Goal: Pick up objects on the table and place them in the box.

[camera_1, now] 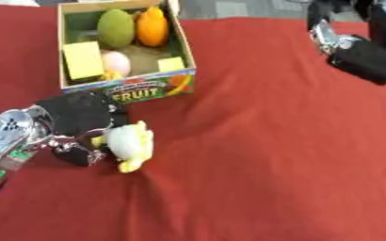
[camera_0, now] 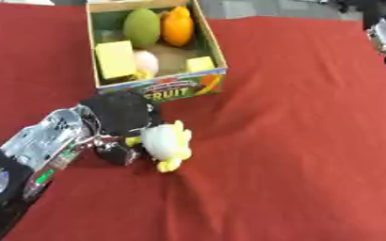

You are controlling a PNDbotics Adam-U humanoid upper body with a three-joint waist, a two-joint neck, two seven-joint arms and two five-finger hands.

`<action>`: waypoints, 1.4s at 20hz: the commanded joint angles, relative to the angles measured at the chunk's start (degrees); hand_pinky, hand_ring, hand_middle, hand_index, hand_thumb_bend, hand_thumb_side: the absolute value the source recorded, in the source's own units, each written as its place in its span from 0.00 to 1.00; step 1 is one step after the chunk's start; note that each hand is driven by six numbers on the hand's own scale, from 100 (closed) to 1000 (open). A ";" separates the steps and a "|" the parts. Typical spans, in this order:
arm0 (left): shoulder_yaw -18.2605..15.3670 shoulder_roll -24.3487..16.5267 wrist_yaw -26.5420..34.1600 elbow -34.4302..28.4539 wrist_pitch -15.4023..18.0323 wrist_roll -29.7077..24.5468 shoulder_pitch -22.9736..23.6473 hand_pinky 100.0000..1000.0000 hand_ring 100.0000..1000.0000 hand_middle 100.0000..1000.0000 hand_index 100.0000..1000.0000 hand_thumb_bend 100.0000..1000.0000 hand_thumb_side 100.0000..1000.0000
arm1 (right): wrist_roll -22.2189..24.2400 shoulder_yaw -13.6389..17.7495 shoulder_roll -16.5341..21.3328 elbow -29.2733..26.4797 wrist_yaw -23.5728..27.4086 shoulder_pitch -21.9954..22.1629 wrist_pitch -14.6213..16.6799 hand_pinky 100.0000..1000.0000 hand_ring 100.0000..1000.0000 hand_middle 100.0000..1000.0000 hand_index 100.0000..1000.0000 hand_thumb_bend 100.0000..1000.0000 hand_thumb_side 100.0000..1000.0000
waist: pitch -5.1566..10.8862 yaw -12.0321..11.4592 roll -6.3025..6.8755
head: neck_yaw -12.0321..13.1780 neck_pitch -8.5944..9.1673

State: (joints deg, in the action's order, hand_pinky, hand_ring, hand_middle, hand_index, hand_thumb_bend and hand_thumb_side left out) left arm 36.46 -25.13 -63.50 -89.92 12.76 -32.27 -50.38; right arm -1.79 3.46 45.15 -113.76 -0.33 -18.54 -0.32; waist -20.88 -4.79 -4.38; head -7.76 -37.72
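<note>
I've got my left hand (camera_0: 118, 120) low on the red cloth (camera_0: 295, 141), right against the white and yellow plush toy (camera_0: 166, 142). The fingers look curled around the toy's near side, thumb tucked underneath, but the hand is still open, not closed on the toy, and the toy is resting on the cloth, not lifted. It lies just short of the box (camera_0: 182, 89), in front of the printed front wall.

My right hand (camera_1: 363, 59) hangs up at the far right edge, well apart from everything. I can't tell from here whether its fingers are curled or straight, so I'm leaving that open.

Inside the box I can see a green fruit (camera_0: 143, 27), an orange one (camera_0: 178, 26), a yellow block (camera_0: 115, 59), a pale round thing (camera_0: 147, 61) and a smaller yellow piece (camera_0: 199, 63). It's fairly full along the back and left.

Here's my worry. The toy is soft and rounded, and my fingers only seem to be at one side of it. If I grip it there and lift, it could roll out of the grasp and drop back onto the cloth. The front wall is close too; a low carry could catch the toy or my knuckles on that rim and shove the box backward or tip it. And the free space inside is toward the front right, so a release over the fruits could bounce the toy back out. The cloth is also rucked beside the toy, which could drag with it.
</note>
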 commanded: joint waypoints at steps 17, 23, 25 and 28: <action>-7.29 -7.82 8.07 -24.36 -10.31 1.02 -1.98 0.61 0.54 0.42 0.52 0.00 0.00 | -0.29 1.14 2.12 -0.84 -0.03 0.58 0.09 0.92 0.88 0.54 0.82 0.00 0.42 | 1.87 -0.77 0.39 | -1.68 0.14; -13.59 -11.36 12.00 -22.88 -14.13 2.11 -6.53 0.62 0.55 0.43 0.53 0.00 0.00 | -0.36 1.06 2.37 -0.84 0.13 -0.14 0.44 0.92 0.88 0.54 0.82 0.00 0.42 | 1.84 -0.64 0.48 | -2.00 0.16; -13.94 -11.53 11.81 -20.59 -15.54 2.83 -8.55 0.63 0.56 0.43 0.53 0.00 0.00 | -0.21 0.89 2.36 -0.84 0.20 -0.53 0.50 0.92 0.88 0.54 0.82 0.00 0.42 | 1.65 -0.37 0.43 | -1.78 0.41; -13.59 -10.62 9.91 -16.43 -16.34 4.18 -10.98 0.64 0.57 0.44 0.54 0.00 0.00 | -0.01 0.73 2.28 -0.84 0.24 -1.03 0.60 0.92 0.88 0.54 0.82 0.00 0.42 | 1.21 -0.01 0.23 | -1.38 0.93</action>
State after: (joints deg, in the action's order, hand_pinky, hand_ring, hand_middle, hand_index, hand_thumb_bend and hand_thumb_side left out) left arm 23.73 -35.17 -52.98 -107.28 -3.05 -28.64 -60.12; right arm -1.95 3.65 45.34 -113.76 -0.36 -18.93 0.08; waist -20.83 -4.89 -4.37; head -9.33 -37.62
